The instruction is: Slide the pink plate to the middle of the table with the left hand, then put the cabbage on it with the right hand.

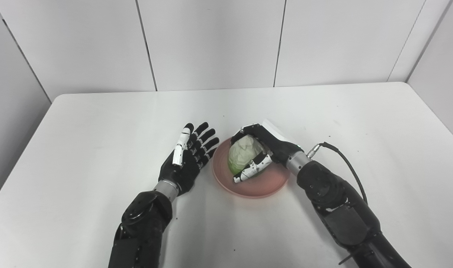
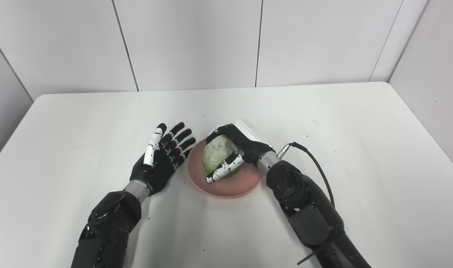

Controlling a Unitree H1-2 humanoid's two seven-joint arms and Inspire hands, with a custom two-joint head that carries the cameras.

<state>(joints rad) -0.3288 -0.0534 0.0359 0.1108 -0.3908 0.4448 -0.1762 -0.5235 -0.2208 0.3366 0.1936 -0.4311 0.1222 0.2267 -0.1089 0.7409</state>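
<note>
Right robot hand (image 1: 262, 149) clamped on pale green cabbage (image 1: 242, 155), lowering it onto round pink plate (image 1: 258, 186); left robot hand (image 1: 189, 156) beside, fingers apart, empty.

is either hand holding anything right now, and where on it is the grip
The right hand holds the cabbage over the pink plate, fingers over its top and far side, thumb across its front. The left hand is open, holding nothing.

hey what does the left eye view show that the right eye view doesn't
Only the left eye view shows a dark strip at the picture's left edge near the bottom. Only the right eye view shows more of the wall at right. Both share the right hand shut on the cabbage over the pink plate, and the open left hand beside its rim.
</note>
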